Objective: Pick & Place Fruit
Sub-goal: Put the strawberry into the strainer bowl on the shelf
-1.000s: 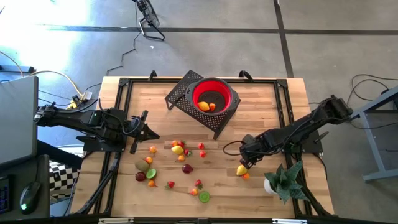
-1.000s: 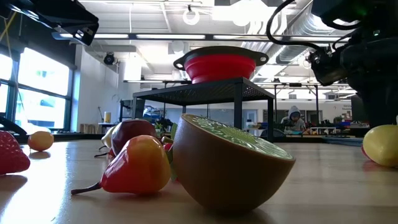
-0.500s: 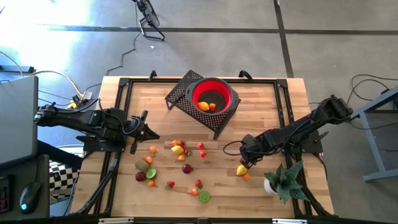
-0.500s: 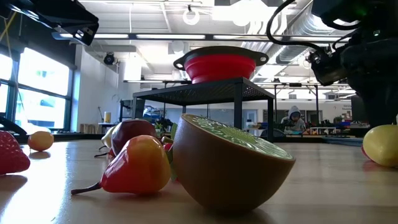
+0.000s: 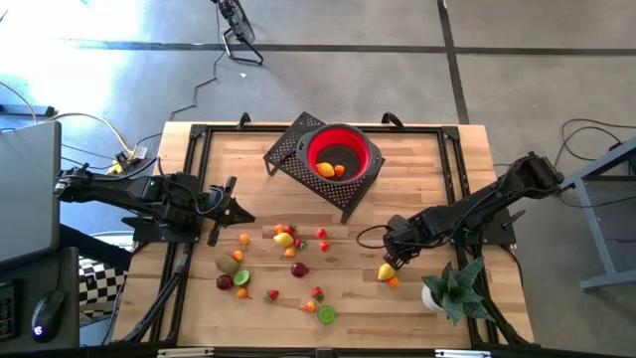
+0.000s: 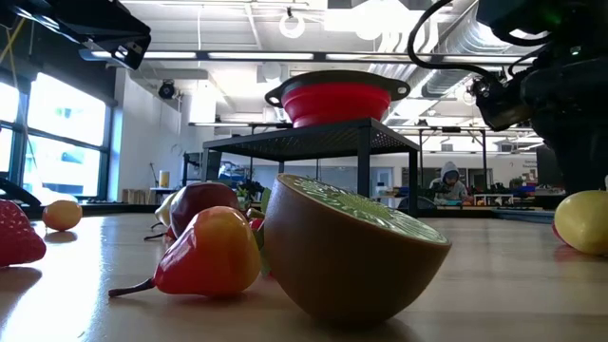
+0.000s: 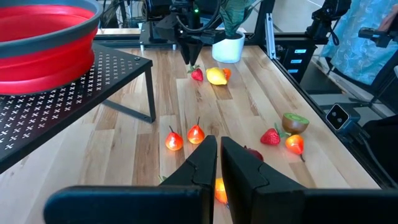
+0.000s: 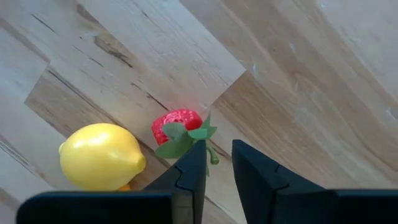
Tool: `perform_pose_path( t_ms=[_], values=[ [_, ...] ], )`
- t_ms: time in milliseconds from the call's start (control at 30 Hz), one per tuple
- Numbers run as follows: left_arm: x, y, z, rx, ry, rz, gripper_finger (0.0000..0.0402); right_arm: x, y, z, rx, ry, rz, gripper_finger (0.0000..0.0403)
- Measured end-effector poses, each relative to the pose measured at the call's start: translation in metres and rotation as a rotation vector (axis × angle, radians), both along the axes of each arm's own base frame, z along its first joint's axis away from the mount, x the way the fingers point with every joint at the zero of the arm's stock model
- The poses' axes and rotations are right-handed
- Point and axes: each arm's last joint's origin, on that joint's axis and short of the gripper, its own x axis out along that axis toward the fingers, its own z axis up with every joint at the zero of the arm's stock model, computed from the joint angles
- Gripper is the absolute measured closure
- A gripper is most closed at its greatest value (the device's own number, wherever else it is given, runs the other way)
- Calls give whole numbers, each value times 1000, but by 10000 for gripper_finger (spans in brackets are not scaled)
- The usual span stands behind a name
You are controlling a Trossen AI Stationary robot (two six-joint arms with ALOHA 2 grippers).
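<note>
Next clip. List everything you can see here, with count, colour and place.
Table: one, light wood, under everything.
Stand: one, black perforated, table's far middle.
Bowl: one, red, on the stand, holding orange fruit.
Loose fruit: roughly twenty, mixed colours, mostly left of centre; lemon and strawberry by the right gripper.
Plant: one, green, white pot, near right corner.
Person: one, far behind the table.
Left gripper: shut, at left edge.
Right gripper: slightly open above the strawberry.

Right gripper point(image 5: 392, 261) low, fingers point(image 8: 189, 171) seemingly near-closed.
</note>
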Motion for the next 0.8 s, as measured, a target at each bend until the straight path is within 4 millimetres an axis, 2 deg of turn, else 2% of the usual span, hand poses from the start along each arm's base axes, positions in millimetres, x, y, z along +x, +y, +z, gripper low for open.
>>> perform_pose_path(
  t_ms=[300, 567, 800],
  values=[
    [0, 0, 0, 0, 0, 0, 382, 0, 0, 0, 8, 3, 1, 335],
    [0, 0, 0, 0, 0, 0, 382, 0, 0, 0, -11, -5, -9, 392],
    [0, 0, 0, 0, 0, 0, 382, 0, 0, 1, -12, -9, -14, 397]
  ],
)
